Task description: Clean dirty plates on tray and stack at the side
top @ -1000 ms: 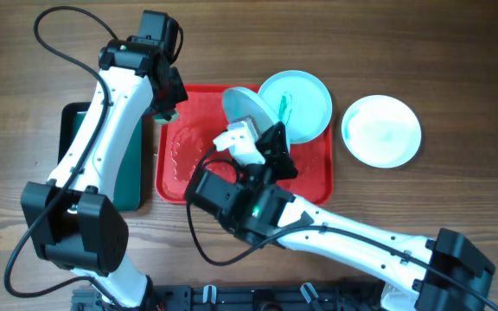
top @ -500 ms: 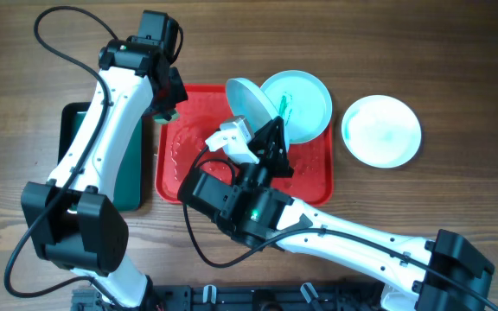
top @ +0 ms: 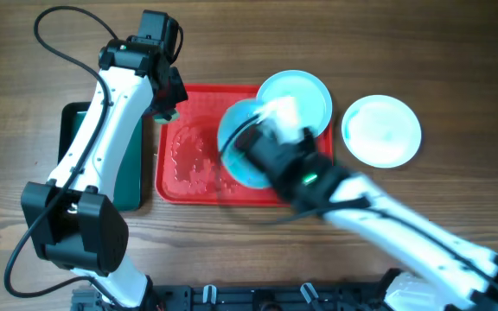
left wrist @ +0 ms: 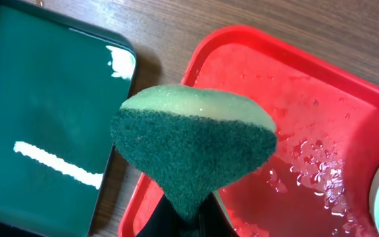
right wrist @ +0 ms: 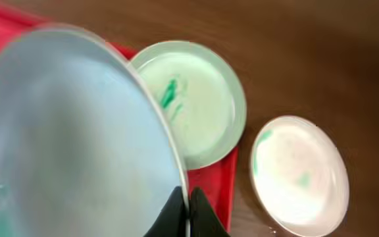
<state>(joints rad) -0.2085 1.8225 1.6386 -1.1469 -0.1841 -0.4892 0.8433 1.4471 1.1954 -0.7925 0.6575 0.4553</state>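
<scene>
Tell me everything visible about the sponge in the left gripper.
The sponge has a dark green scouring face toward the wrist camera and a paler yellow-green foam layer behind. The left gripper pinches its lower end between the jaws, so it fans into a rounded wedge. It hangs over a corner of the red tray, beside the green tray, apparently touching neither.

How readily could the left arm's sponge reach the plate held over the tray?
Probably yes. Only wet tray lies between the sponge in the left gripper and the held plate. The right gripper grips the plate's rim, and that arm covers its right side; the left side looks open.
</scene>
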